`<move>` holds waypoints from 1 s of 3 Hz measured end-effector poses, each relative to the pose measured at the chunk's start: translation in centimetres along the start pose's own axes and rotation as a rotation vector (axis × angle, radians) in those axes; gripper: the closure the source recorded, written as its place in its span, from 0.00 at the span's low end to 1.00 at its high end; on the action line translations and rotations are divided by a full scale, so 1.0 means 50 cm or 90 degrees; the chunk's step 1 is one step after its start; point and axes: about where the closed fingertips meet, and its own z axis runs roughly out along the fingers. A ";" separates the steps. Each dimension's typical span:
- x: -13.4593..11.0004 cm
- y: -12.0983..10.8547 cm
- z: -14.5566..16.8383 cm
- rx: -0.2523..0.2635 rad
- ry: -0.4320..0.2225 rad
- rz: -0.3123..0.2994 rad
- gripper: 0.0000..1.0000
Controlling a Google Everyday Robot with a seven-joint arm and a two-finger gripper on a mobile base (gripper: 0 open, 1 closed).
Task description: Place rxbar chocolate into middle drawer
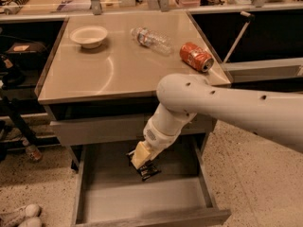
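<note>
The placing step is in hand. The gripper (143,163) hangs inside the open drawer (142,203), toward its back, with its fingers (140,155) closed on the bar (149,170). The bar juts dark and tilted from the fingertips, seemingly just above the grey floor. Next, I judge, the fingers must part so the bar drops flat beneath them. They should then rise straight out without catching the upper drawer front (104,129) above and behind them. The arm (227,105) reaches in from the right, bends at a rounded elbow by the table (118,74) edge, and slants down and left to the wrist.
</note>
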 end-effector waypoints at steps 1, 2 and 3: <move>-0.007 -0.025 0.098 0.002 -0.026 0.100 1.00; -0.025 -0.028 0.101 0.002 -0.051 0.125 1.00; -0.025 -0.028 0.101 0.002 -0.051 0.125 1.00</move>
